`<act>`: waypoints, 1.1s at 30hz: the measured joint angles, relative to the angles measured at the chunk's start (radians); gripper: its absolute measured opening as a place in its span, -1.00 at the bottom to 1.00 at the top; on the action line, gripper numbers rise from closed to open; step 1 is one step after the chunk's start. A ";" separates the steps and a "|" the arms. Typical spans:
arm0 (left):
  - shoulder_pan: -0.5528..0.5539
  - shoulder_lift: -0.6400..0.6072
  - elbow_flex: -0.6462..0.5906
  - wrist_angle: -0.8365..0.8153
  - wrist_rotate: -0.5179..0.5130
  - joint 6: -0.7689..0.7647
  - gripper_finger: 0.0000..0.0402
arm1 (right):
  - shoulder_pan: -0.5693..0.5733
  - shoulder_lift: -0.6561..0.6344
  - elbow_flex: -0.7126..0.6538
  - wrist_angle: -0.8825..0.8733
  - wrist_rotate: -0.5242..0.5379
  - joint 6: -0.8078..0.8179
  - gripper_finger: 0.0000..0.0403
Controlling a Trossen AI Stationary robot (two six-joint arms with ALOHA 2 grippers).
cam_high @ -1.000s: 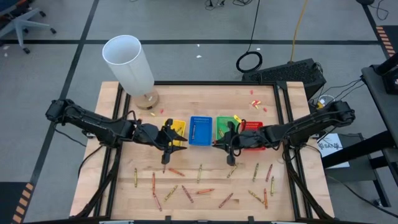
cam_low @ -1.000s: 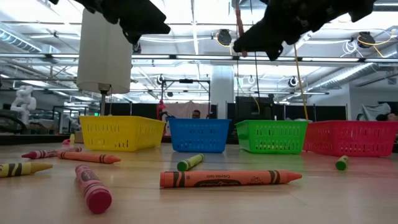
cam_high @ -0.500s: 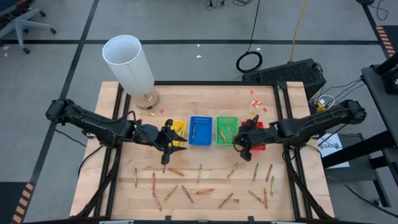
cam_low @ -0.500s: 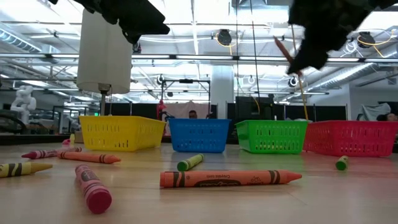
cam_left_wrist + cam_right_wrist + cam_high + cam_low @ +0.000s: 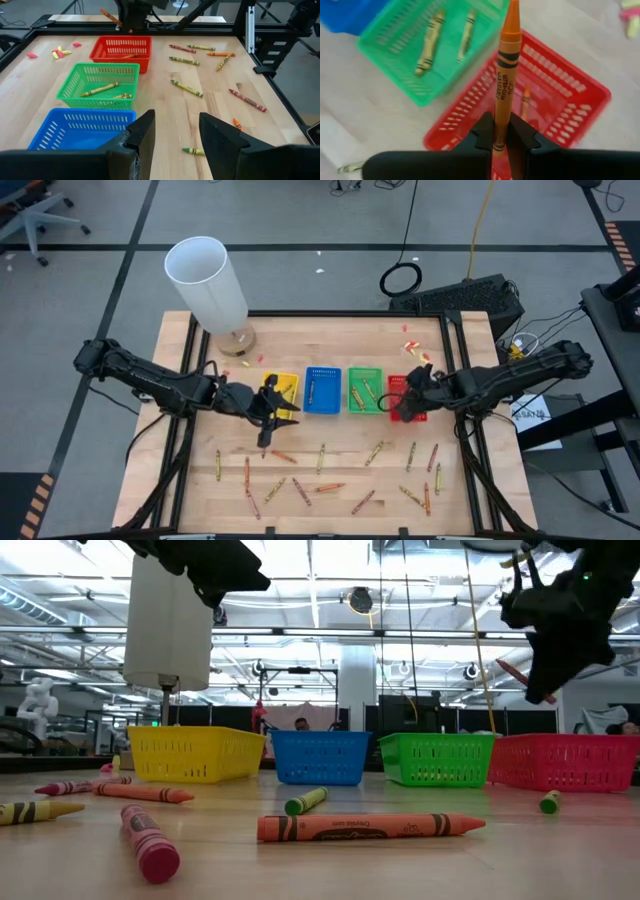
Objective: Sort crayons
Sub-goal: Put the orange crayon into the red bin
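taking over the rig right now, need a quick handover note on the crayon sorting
Right end effector: shut on an orange crayon, held over the red tray.
Left end effector: open, holding nothing, above the table by the yellow tray.
Done: two crayons lie in the green tray, at least one in the red tray. The blue tray holds one crayon; what the yellow tray holds cannot be told.
Left: the held crayon is not yet dropped, and many loose crayons lie scattered on the near half of the table.
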 joint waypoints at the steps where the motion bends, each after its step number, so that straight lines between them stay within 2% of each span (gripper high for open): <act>1: -0.002 0.000 0.000 0.000 0.000 0.000 -0.25 | 0.000 0.003 0.000 -0.012 0.000 0.022 -0.93; 10: -0.031 0.000 0.000 -0.001 -0.010 0.018 -0.25 | 0.000 0.063 -0.061 -0.016 -0.004 0.167 -0.93; 19: -0.039 0.000 0.000 -0.002 -0.021 0.034 -0.25 | 0.000 0.069 -0.126 0.104 -0.001 0.198 -0.93; 25: -0.039 0.026 -0.002 -0.002 -0.021 0.024 -0.25 | 0.000 0.069 -0.130 0.105 -0.003 0.215 -0.93; 33: -0.039 0.064 -0.002 0.009 -0.045 0.020 -0.25 | 0.000 0.089 -0.130 0.101 -0.002 0.234 -0.74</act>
